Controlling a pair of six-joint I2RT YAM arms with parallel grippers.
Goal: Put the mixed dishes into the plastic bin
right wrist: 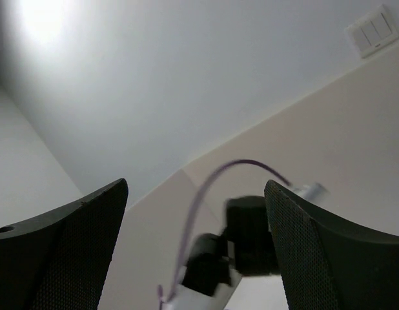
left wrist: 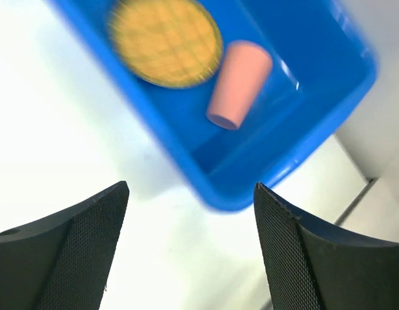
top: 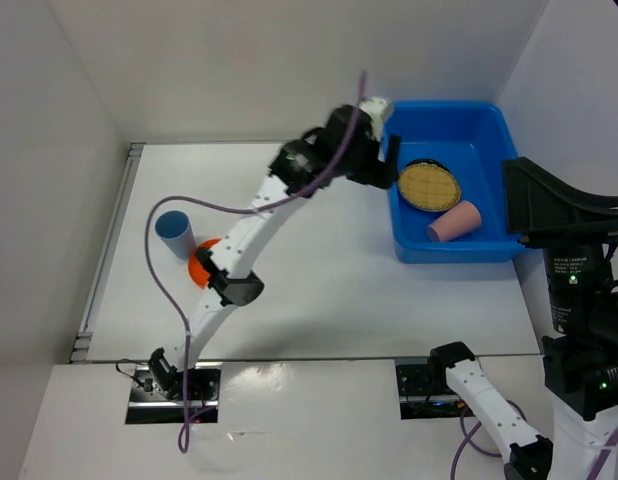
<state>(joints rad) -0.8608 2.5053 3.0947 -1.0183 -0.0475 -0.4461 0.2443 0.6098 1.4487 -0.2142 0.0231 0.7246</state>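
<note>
A blue cup [top: 175, 231] is standing on the left of the table [top: 329, 300], an orange plate [top: 201, 264] just beside it. The left gripper [left wrist: 191, 188] is hovering, jaws spread and empty, by the left rim of the bin [top: 459, 249]. A tan plate [top: 430, 186] and a pink cup [top: 454, 221] are lying inside. The right gripper [right wrist: 196, 187] is gaping too, empty.

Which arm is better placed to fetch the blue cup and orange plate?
Left. The blue cup and orange plate sit on the left, beside that arm; the left gripper is open and empty. The right gripper faces away toward the wall.
</note>
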